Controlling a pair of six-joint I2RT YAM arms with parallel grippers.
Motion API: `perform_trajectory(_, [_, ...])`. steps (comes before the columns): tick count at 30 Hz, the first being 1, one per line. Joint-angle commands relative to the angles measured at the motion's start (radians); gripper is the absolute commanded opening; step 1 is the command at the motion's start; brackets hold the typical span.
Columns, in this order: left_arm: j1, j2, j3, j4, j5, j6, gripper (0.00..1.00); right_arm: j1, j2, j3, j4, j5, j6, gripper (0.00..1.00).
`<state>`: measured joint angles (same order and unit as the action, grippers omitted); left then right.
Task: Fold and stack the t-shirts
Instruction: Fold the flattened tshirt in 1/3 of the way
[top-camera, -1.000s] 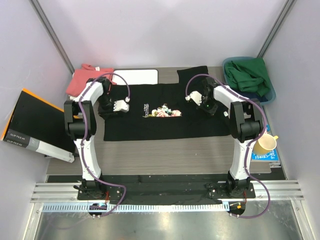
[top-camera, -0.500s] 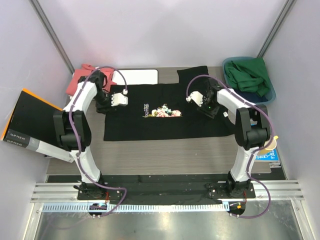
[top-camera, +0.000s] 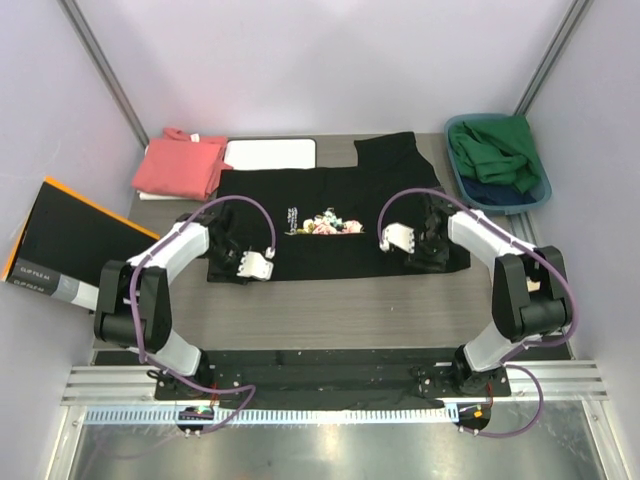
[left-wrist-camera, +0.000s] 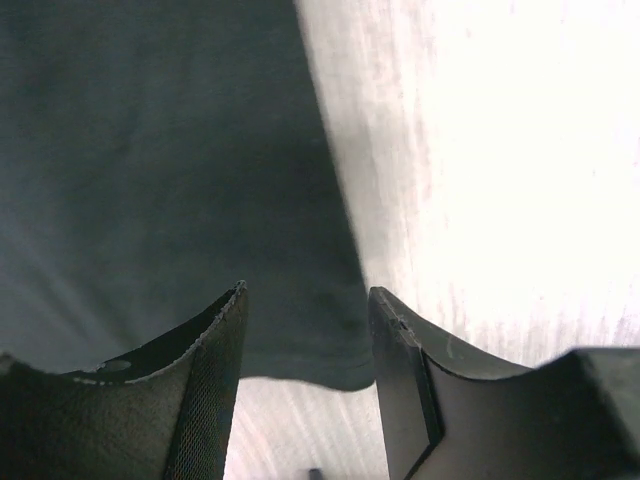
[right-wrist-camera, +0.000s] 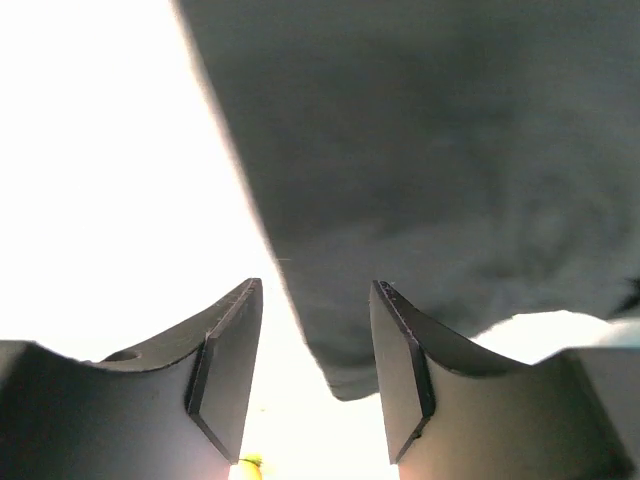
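black floral tee (top-camera: 330, 255): partly folded, centre | salmon-pink tee (top-camera: 180, 165): folded, far-left

wht board (top-camera: 270, 153), blk box (top-camera: 60, 245), blue bin (top-camera: 505, 205)

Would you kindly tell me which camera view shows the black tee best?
The top external view: it shows nearly the whole black tee partly folded on the table, part of the print included. The left wrist view shows only one hem corner close up, and the right wrist view a corner at the shoulder end.
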<state>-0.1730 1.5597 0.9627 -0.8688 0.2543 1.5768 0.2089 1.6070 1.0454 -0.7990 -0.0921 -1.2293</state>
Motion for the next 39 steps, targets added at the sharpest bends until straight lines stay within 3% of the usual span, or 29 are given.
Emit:
perform_trajectory(1, [-0.003,-0.05,0.007,0.057,0.013,0.002,0.52,0.017,-0.073,-0.096,-0.026,-0.006,-0.116,0.53])
perform_trajectory(6, [-0.006,-0.033,-0.036,0.076,-0.001,-0.001,0.52,0.026,-0.047,-0.171,0.064,0.015,-0.095,0.53])
perform_trajectory(18, [-0.013,-0.038,-0.053,0.08,0.005,-0.029,0.52,0.027,-0.01,-0.136,0.201,0.065,-0.042,0.53])
perform_trajectory(26, [-0.016,-0.064,-0.062,0.01,0.034,-0.031,0.52,0.029,0.016,-0.124,0.211,0.072,-0.041,0.53])
perform_trajectory(35, [-0.04,0.0,-0.117,0.091,0.022,-0.083,0.5,0.029,0.056,-0.117,0.21,0.071,-0.041,0.5])
perform_trajectory(39, [-0.049,0.028,-0.098,0.105,0.005,-0.127,0.49,0.027,0.054,-0.015,0.048,0.011,-0.038,0.5])
